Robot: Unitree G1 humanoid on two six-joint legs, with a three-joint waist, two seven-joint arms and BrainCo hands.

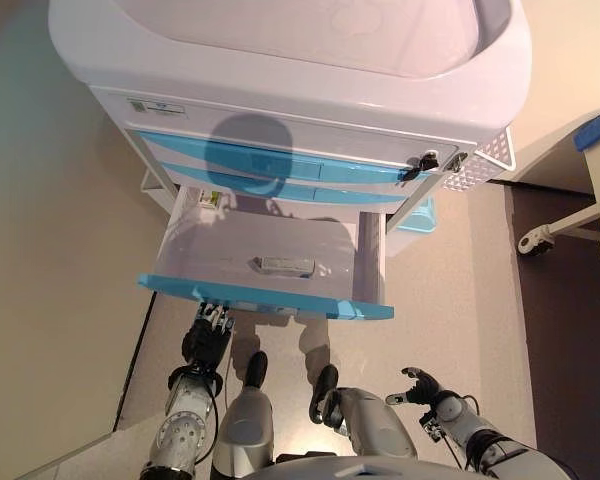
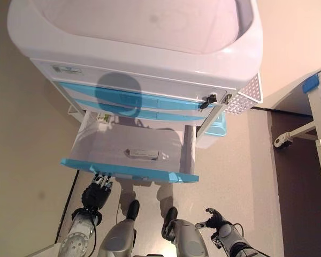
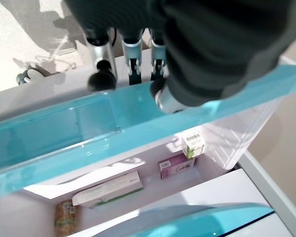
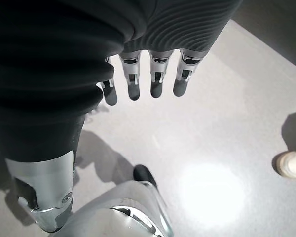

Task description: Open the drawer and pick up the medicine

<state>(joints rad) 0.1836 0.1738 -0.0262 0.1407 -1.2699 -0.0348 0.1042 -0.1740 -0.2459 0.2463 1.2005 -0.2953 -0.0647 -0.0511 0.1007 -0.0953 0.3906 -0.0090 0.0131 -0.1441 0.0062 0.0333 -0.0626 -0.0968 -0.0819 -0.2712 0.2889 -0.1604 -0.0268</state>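
Left eye view: the left hand (image 1: 208, 335) sits under the drawer's (image 1: 265, 297) blue front lip, fingers curled up against it. Inside the open drawer lie the medicine boxes (image 3: 176, 165). Right of the drawer, the right hand (image 1: 423, 388) hangs relaxed, holding nothing.

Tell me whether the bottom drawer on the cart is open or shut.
Open. The bottom drawer juts out past the shut blue-fronted drawers above, a medicine box lying inside it.
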